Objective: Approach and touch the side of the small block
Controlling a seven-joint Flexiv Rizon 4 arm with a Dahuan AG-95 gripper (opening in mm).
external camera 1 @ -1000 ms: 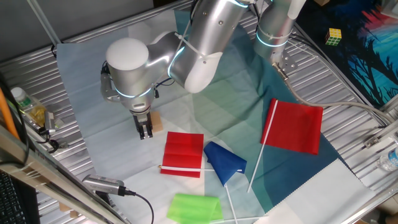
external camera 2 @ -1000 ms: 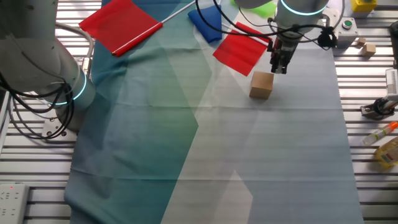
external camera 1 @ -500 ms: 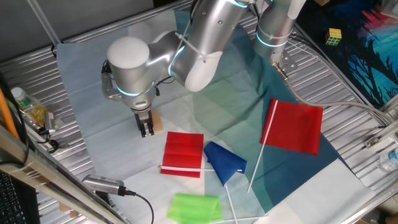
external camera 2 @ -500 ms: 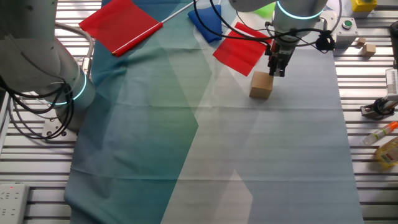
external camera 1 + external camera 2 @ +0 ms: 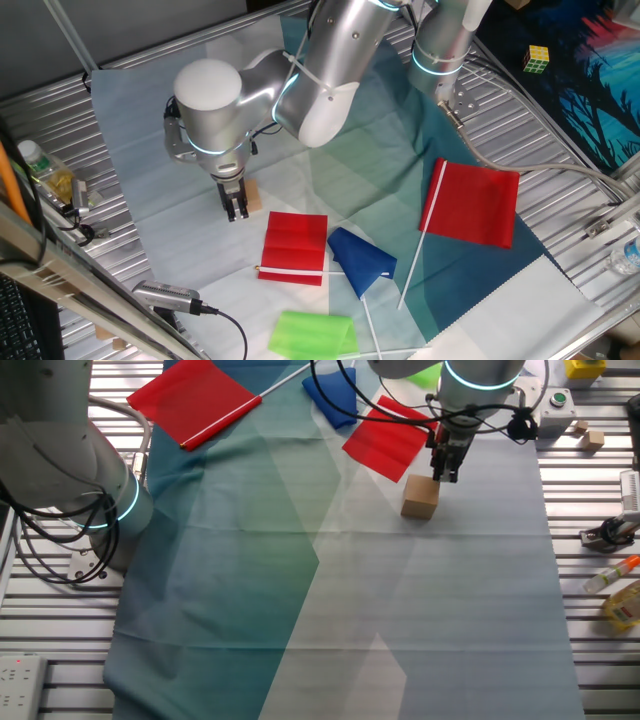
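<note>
The small block (image 5: 420,496) is a tan wooden cube on the pale cloth; in one fixed view only its edge (image 5: 252,195) shows behind the fingers. My gripper (image 5: 445,472) (image 5: 237,211) hangs with its fingers together at the block's upper right corner, right beside it and seemingly touching its side. It holds nothing.
A red folded cloth (image 5: 385,438) lies just behind the block, a blue one (image 5: 330,395) and a second red one (image 5: 193,398) farther off. A green cloth (image 5: 313,333) lies near them; cables and clutter (image 5: 612,570) line the table's metal edges. A puzzle cube (image 5: 538,59) sits off the mat.
The gripper has shifted slightly toward the block and come to rest at its corner. The block has not moved.
</note>
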